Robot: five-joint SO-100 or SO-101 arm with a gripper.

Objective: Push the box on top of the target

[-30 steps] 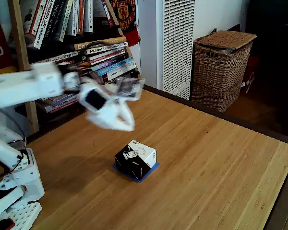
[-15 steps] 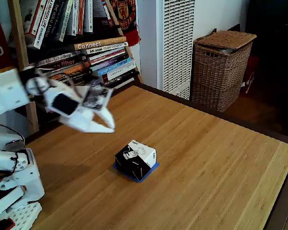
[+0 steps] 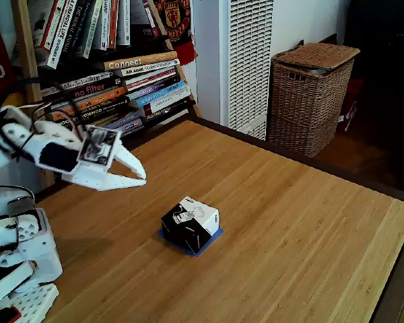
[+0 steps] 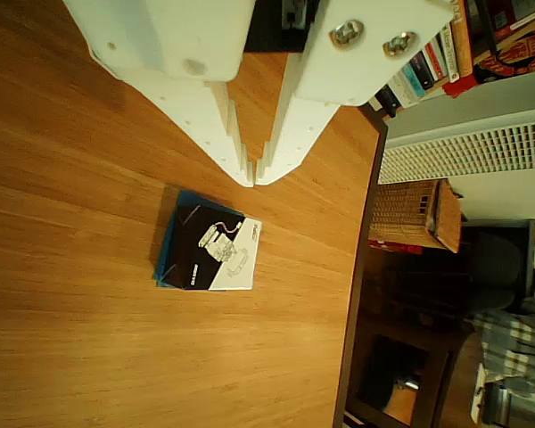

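Observation:
The box, black-sided with a white printed top, sits on the wooden table over the blue tape target, whose edge peeks out beneath it. In the other view the box covers most of the target, with blue showing along its left side. My white gripper hangs in the air to the left of the box and well apart from it, with its fingertips together and nothing held. Seen in the other view, the gripper points down at the table just above the box.
A bookshelf full of books stands behind the table at the left. A wicker basket stands on the floor beyond the far edge. The arm's white base sits at the front left. The table edge runs down the right.
The arm has drawn back to the left, away from the box. The box stayed in place on the blue tape.

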